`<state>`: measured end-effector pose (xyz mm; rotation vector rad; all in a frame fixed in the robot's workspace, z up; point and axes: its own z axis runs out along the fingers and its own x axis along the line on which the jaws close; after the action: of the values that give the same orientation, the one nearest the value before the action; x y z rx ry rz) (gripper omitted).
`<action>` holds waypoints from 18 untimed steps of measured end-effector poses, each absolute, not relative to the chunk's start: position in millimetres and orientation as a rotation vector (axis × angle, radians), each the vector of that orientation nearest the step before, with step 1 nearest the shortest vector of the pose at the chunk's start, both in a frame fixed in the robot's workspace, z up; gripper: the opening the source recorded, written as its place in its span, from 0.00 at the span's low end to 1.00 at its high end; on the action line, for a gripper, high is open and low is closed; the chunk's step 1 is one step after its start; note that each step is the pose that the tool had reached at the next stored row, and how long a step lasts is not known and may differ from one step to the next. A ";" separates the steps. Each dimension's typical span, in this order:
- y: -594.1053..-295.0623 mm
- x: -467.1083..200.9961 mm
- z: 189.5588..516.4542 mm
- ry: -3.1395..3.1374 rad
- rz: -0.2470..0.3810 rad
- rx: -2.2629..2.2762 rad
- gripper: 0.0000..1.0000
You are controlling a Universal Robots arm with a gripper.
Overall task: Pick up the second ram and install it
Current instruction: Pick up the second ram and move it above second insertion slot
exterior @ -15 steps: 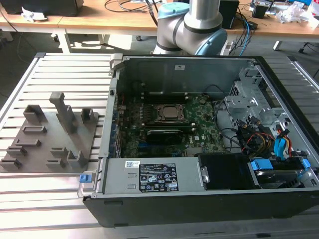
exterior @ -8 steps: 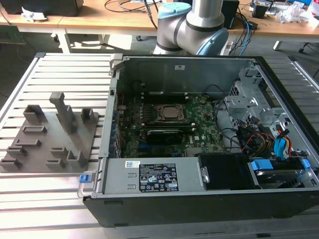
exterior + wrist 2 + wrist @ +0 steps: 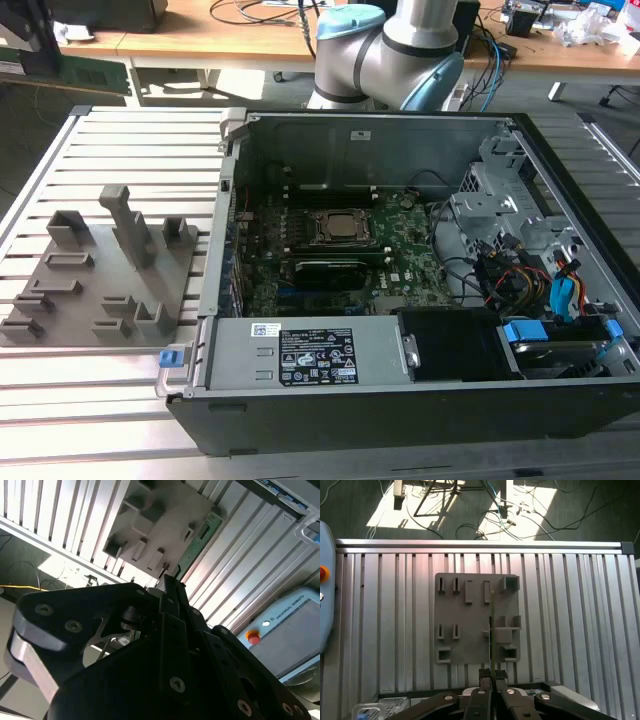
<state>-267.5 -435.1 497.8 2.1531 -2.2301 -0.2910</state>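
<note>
Held aloft: long narrow green ram stick with dark chips (image 3: 96, 73), pinched edge-on between fingers of black claw (image 3: 491, 674), closed to stick's thickness. Over grey plastic holder tray (image 3: 465, 630) on ribbed aluminium table (image 3: 570, 630). Well apart from open black computer case (image 3: 400, 400) with green motherboard (image 3: 410, 262).

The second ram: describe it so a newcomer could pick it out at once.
Find the grey holder tray on the slatted table, at the exterior view's left of the open computer case. High above the tray, the gripper holds the second ram: a thin green stick, far narrower than the case's motherboard.
</note>
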 end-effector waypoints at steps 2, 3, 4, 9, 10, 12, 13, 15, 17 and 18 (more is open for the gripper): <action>-434.2 -242.8 493.7 -2.215 -0.320 2.135 0.14; -434.0 -236.6 492.7 -2.211 -0.327 2.130 0.14; -433.6 -228.2 491.1 -2.206 -0.337 2.124 0.14; -431.4 -186.0 483.3 -2.180 -0.384 2.093 0.14; -430.9 -178.4 481.9 -2.175 -0.392 2.087 0.14; -430.3 -162.4 478.9 -2.165 -0.410 2.075 0.14; -430.2 -154.4 476.9 -2.159 -0.419 2.070 0.14; -429.6 -138.3 471.7 -2.149 -0.437 2.057 0.14; -429.0 -127.1 467.9 -2.141 -0.450 2.048 0.14; -428.6 -120.6 465.7 -2.137 -0.457 2.043 0.14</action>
<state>-120.6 -428.6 465.7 2.0426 -2.1366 -0.4573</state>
